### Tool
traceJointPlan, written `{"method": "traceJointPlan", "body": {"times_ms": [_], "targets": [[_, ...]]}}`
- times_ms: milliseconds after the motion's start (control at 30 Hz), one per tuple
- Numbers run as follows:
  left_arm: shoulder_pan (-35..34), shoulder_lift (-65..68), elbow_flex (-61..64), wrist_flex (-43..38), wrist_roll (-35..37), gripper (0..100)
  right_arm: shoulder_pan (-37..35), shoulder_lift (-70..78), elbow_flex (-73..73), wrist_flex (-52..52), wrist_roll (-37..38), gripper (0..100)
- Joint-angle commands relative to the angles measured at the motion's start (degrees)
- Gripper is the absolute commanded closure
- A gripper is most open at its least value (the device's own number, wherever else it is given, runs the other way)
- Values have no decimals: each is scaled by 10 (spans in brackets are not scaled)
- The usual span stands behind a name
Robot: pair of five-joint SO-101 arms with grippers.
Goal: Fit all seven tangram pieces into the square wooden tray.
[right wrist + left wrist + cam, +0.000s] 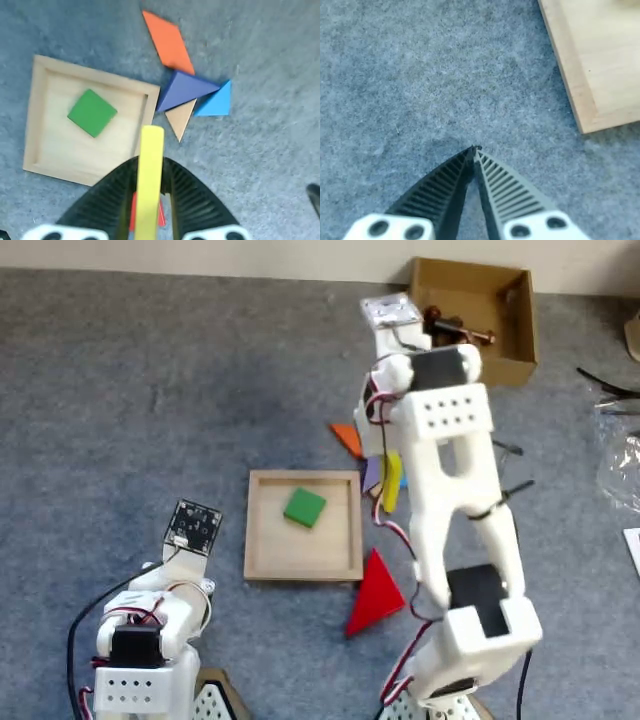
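Observation:
The square wooden tray [260, 560] lies mid-carpet with a green square [304, 507] flat inside it. My right gripper [150, 167] is shut on a yellow piece [150, 175], held on edge just off the tray's right rim [150, 107]. Beyond it lie an orange parallelogram [169, 41], a purple triangle [185, 89], a blue triangle [216, 100] and a tan triangle [180, 117]. A red triangle [377, 592] rests by the tray's near right corner. My left gripper [474, 150] is shut and empty, low over the carpet to the left of the tray's corner [580, 100].
A cardboard box [515, 335] with small items stands at the far right. A plastic bag [620, 465] and black cables [605, 385] lie at the right edge. The grey carpet [130, 390] spreads to the left of the tray.

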Motion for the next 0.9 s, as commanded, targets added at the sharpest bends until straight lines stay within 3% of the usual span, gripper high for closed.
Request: {"method": "traceJointPlan", "body": {"times_ms": [0, 233, 400, 600, 767, 867], "targets": [[-2, -4, 12, 3, 4, 995, -7, -65, -11, 10, 6, 993], [-2, -4, 12, 3, 4, 995, -51, -124, 82, 7, 13, 993], [-2, -4, 12, 3, 4, 995, -87, -189, 141, 7, 132, 993], [-2, -4, 12, 3, 4, 995, -86, -258, 259, -10, 143, 993], [-2, -4, 12, 3, 4, 995, -85, -317, 391, -98, 151, 993], [-2, -4, 12, 3, 4, 995, -87, -369, 472, -145, 204, 993]]}}
